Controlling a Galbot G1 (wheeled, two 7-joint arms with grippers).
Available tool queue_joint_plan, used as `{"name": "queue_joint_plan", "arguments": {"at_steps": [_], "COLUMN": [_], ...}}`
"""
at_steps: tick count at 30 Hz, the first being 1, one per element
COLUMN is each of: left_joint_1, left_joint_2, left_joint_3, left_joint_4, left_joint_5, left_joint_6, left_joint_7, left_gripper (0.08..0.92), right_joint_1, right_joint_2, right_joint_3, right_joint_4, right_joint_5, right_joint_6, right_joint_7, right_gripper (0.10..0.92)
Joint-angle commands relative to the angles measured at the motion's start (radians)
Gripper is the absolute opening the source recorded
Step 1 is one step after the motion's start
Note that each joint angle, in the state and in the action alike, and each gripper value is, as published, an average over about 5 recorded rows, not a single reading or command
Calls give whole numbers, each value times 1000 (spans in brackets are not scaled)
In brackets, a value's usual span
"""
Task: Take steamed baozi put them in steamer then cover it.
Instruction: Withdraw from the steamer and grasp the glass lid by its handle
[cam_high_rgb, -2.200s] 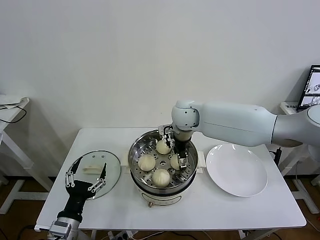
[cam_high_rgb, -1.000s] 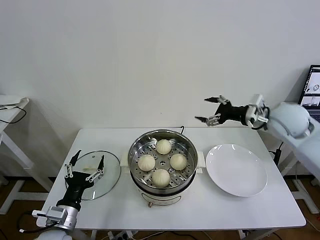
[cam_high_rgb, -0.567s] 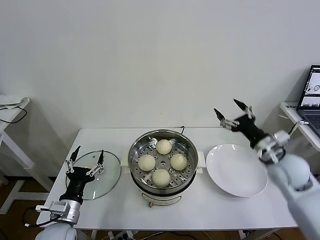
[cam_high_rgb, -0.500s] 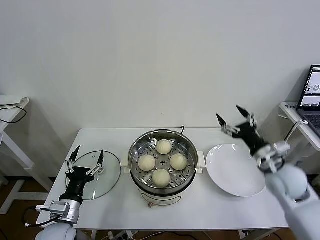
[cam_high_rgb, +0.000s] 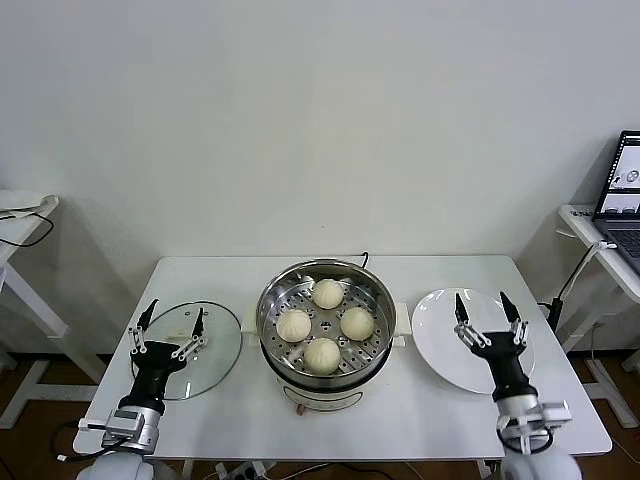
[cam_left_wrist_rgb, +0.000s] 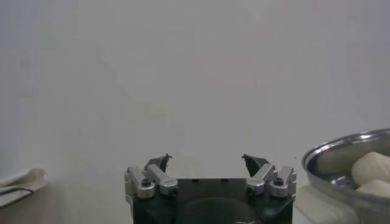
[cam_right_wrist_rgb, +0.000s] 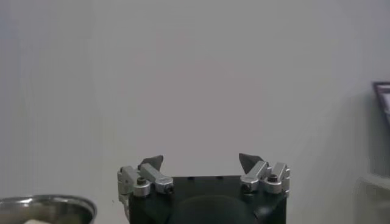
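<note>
Four baozi (cam_high_rgb: 323, 324) in uncovered steamer (cam_high_rgb: 274, 318)

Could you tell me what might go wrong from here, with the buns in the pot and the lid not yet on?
1. The cover lies flat on the table; its low handle may be awkward for the open left pincer to grasp, and glass can slip.
2. Set down off-centre, it could catch the steamer rim or press a baozi.

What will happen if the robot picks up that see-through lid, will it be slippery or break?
The glass lid looks smooth and shiny, so it is probably slippery at the rim; its cream-white handle seems the safer place to grip. It is likely stiff and fairly heavy for its thinness. Being glass, it could crack if dropped on the table.
</note>
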Motion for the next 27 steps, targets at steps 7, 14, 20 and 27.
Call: {"name": "queue_joint_plan", "arguments": {"at_steps": [7,14,20,27], "left_joint_1": [44,-21,-88,-153], "left_joint_2": [51,81,91,96], "left_joint_3": [-38,-73,-75,-69], "left_joint_4": [214,333,427,488], "left_joint_5": [956,1143,1198,1211], "left_joint_6": [-332,-333,-320,-291], "left_joint_7": [-224,-269,-276,-289], "left_gripper": [823,823,823,823], "right_joint_1": [-46,-31,-26,-21], "right_joint_2": [128,135,140,144], "right_joint_3": [4,-5,-2,-4], "right_joint_4": [-37,-59,-73,-71], "right_joint_5": [-71,-74,-79,-87], "right_joint_6": [97,96,95,86], "right_joint_7": [30,24,23,22], "right_gripper": [823,823,823,823]}}
